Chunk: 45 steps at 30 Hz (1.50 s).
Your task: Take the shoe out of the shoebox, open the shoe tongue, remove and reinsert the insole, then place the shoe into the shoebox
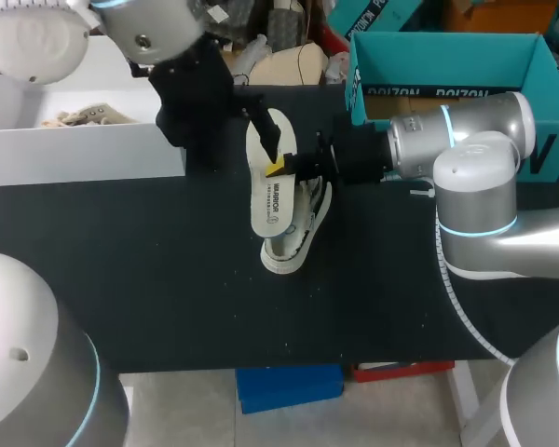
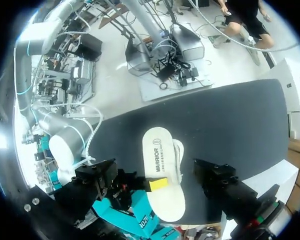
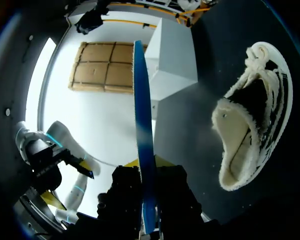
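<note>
One shoe [image 1: 293, 244], one insole [image 1: 270, 191] — one white box [image 1: 84, 154], one teal box [image 1: 447, 65]

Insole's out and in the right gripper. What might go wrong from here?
The right gripper pinches the insole only at one edge, so it may twist or slip. The shoe lies unheld on the table, so pushing the insole in may shove it away.

Black table [image 1: 121, 298], matte top, faint pale specks, straight front edge
</note>
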Each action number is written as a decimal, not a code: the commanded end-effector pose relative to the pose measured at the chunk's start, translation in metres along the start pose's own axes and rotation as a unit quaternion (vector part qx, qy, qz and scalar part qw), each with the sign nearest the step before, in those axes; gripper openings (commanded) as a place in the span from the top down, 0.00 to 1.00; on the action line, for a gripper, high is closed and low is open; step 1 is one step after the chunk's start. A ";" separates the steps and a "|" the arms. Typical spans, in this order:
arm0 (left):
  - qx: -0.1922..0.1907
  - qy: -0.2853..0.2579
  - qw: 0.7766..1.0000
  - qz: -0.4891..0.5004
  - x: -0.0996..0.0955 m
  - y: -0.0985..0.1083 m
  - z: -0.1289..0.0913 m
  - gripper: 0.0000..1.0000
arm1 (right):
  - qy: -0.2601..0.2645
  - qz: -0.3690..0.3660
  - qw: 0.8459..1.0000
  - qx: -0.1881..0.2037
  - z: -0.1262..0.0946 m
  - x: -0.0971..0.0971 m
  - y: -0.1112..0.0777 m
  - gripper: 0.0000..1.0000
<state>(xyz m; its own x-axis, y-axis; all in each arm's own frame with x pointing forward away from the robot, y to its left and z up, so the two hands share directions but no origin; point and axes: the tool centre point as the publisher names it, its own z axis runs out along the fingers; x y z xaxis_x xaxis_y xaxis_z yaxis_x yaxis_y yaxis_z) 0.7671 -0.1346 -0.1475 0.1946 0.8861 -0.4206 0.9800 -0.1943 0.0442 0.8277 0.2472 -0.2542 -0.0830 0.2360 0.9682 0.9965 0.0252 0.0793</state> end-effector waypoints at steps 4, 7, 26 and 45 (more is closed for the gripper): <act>0.031 -0.357 0.931 0.061 0.022 -0.007 -0.015 0.00 | -0.001 0.000 1.000 -0.001 0.002 0.000 0.000 1.00; 0.031 -0.357 0.931 0.061 0.022 -0.007 -0.015 0.00 | -0.001 0.000 1.000 -0.001 0.002 0.000 0.000 1.00; 0.016 -0.371 0.926 0.066 0.021 -0.010 -0.013 0.00 | -0.001 0.000 1.000 -0.001 0.002 0.000 0.000 1.00; -0.105 -0.526 0.844 0.017 0.071 -0.014 0.031 0.00 | -0.001 0.000 1.000 -0.001 0.002 0.000 0.000 1.00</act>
<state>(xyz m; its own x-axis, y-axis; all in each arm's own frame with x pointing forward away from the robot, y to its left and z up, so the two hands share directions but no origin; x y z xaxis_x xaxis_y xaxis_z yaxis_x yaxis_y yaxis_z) 0.7690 -0.0798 -0.1976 0.1805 0.0971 -0.9788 0.9798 -0.1047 0.1703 0.8277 0.2471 -0.2543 -0.0830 0.2360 0.9682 0.9965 0.0251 0.0793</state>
